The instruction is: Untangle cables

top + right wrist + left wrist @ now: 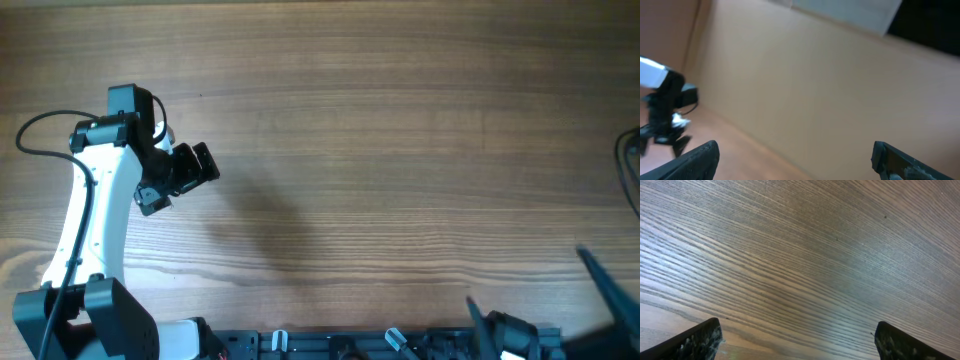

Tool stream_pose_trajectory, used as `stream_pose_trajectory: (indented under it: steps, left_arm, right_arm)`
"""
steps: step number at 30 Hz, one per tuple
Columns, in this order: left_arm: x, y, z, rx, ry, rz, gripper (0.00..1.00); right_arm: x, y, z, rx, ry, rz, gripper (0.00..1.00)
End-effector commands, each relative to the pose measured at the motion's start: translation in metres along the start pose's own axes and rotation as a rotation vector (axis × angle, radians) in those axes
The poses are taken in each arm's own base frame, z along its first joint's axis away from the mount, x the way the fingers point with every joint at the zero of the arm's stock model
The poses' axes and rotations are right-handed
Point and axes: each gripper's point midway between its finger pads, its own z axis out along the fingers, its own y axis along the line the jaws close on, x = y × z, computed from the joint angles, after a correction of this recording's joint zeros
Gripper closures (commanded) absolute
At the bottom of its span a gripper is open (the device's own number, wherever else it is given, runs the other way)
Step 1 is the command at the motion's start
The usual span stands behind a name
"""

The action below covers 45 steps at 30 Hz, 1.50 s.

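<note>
**Table.** Light brown wood-grain table (380, 150), seen whole from overhead.

**Cable.** Thin dark cable (627, 165): one curved strand at the table's far right edge, about mid-height in the overhead view and cut off by the frame. Its plug ends and any tangle cannot be told. It lies well apart from both tools.

**Left arm.** White-and-black left arm (100, 210) on the table's left side, with a thicker black lead (40, 125) looping off it.

**Left tool.** Left tool (797, 342): fingers spread wide, black fingertips (695, 342) in the lower corners of its wrist view. Only table grain shows between them, and it grips nothing.

**Right tool.** Right tool (795, 160): fingers likewise parted and gripping nothing. Its wrist view is blurred and faces a plain tan panel (815, 90). Overhead, only dark parts of the right arm (610, 290) show at the lower right corner.
</note>
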Motion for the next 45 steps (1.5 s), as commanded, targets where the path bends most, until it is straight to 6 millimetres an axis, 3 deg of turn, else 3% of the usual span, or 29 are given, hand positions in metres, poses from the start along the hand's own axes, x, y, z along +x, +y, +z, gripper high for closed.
stream_pose_trajectory:
  steps: [1, 5, 6, 8, 10, 12, 15, 18, 21, 26, 31, 37, 41, 45]
  left_arm:
    - [0.001, -0.001, -0.001, 0.013, 0.000, 0.018, 0.00]
    - [0.002, -0.004, -0.001, 0.031, 0.005, 0.024, 0.00]
    - [0.002, -0.005, -0.001, 0.034, 0.006, 0.026, 0.00]
    - [0.002, -0.005, -0.001, 0.034, 0.006, 0.026, 0.00]
    - [0.002, -0.005, -0.001, 0.034, 0.006, 0.026, 0.00]
    - [0.002, -0.005, -0.001, 0.034, 0.006, 0.026, 0.00]
    - [0.003, -0.005, -0.001, 0.034, 0.007, 0.026, 0.00]
    - [0.003, -0.005, -0.001, 0.034, 0.007, 0.026, 0.00]
    - [0.002, -0.005, -0.001, 0.034, 0.006, 0.026, 0.00]
    - [0.002, -0.005, -0.001, 0.034, 0.006, 0.026, 0.00]
    - [0.002, -0.005, -0.001, 0.034, 0.006, 0.026, 0.00]
    - [0.002, -0.005, -0.001, 0.035, 0.005, 0.026, 0.00]
    - [0.002, -0.005, -0.001, 0.034, 0.006, 0.026, 0.00]
    - [0.001, -0.005, -0.001, 0.036, 0.002, 0.027, 0.00]
  right_arm:
    - [-0.023, -0.011, -0.039, 0.211, -0.076, 0.006, 0.00]
    - [-0.030, -0.019, -0.089, 0.379, -0.144, 0.150, 0.00]
    - [-0.023, -0.022, -0.094, 0.402, -0.128, 0.201, 0.00]
    - [0.015, -0.029, -0.097, 0.465, 0.005, 0.285, 0.00]
    - [0.064, -0.036, -0.088, 0.486, 0.154, 0.370, 0.00]
    - [0.087, -0.025, -0.075, 0.387, 0.217, 0.457, 0.00]
    - [0.110, -0.027, -0.060, 0.364, 0.239, 0.600, 0.00]
    - [0.129, -0.036, -0.042, 0.413, 0.199, 0.893, 0.00]
    - [0.136, -0.042, -0.029, 0.403, 0.163, 0.876, 0.00]
    - [0.122, -0.038, -0.008, 0.267, 0.004, 0.711, 0.00]
    - [0.135, -0.042, 0.019, 0.204, -0.072, 0.639, 0.00]
    - [0.158, -0.043, 0.046, 0.132, -0.291, 0.486, 0.00]
    - [0.174, -0.036, 0.032, 0.150, -0.524, 0.341, 0.00]
    - [0.207, -0.024, 0.045, 0.102, -0.416, 0.389, 0.00]
